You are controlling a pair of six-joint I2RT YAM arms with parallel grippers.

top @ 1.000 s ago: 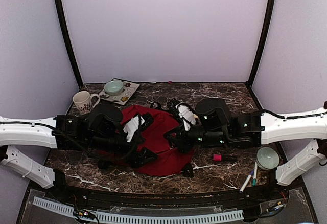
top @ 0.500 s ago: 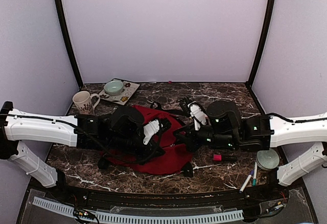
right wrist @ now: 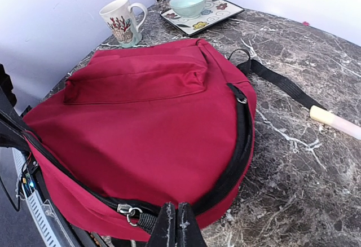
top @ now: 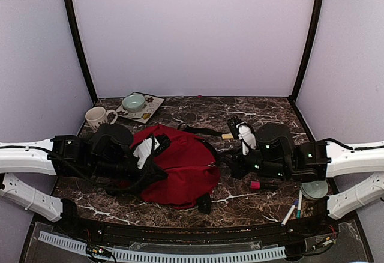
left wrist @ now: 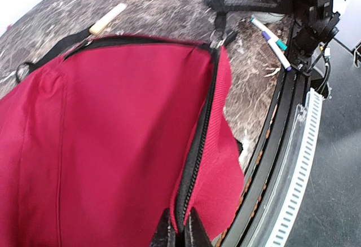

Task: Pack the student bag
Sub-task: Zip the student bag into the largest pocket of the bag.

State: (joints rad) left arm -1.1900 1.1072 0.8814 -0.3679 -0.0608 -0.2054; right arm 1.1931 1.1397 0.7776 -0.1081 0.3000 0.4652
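Observation:
The student bag [top: 180,167] is a dark-red backpack lying flat in the middle of the table, its black zipper [right wrist: 240,145] curving round the edge. My left gripper [top: 161,148] sits at the bag's left side, shut on the zipper seam [left wrist: 194,162] with red fabric pinched between the fingers. At the bag's right edge my right gripper [right wrist: 177,227] is shut. The metal slider and black pull tab [right wrist: 141,220] run in right against its fingers. The bag's inside is hidden.
A cream stick [top: 227,136] lies beside the bag's black strap [top: 198,129]. A flowered mug [top: 99,119] and a pale green bowl [top: 133,102] on a patterned tray [top: 150,111] stand back left. A pink item [top: 255,185], pens [top: 299,204] and another bowl [top: 314,186] lie right.
My left gripper went from open to shut on the bag's zipper seam and drew back left. The right gripper moved right to the bag's edge. The bag now lies flatter.

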